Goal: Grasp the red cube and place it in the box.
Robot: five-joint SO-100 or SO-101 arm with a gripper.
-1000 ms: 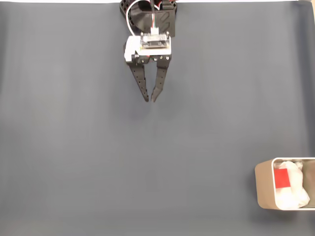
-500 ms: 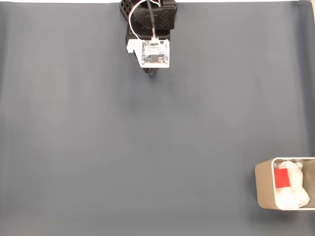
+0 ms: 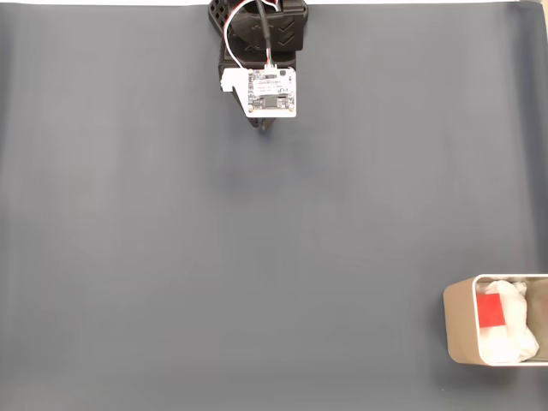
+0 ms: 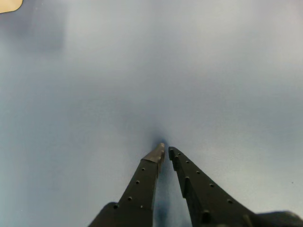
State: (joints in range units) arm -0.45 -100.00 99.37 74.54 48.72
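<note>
- The arm [image 3: 259,34] is sitting folded at the top edge of the fixed view, with a white circuit board [image 3: 271,91] facing the camera from its wrist.
- The gripper [image 4: 165,150] is showing in the wrist view as two black perforated fingers [image 4: 142,184] converging to nearly touching tips; only a thin sliver of mat is showing between them, and nothing is lying in that sliver.
- The fingertips are hovering close over the grey mat [image 3: 214,257], casting a small dark shadow just ahead of the tips.
- The red cube [image 3: 490,310] is lying inside the box [image 3: 457,321], against the box's left wall as the fixed view shows it, touching the white wadded lining [image 3: 511,334].
- The box is standing at the lower right corner of the fixed view, its right side running past the frame edge, well apart from the arm.
- A beige corner [image 4: 8,4] is showing at the top left of the wrist view; what it belongs to cannot be told.
</note>
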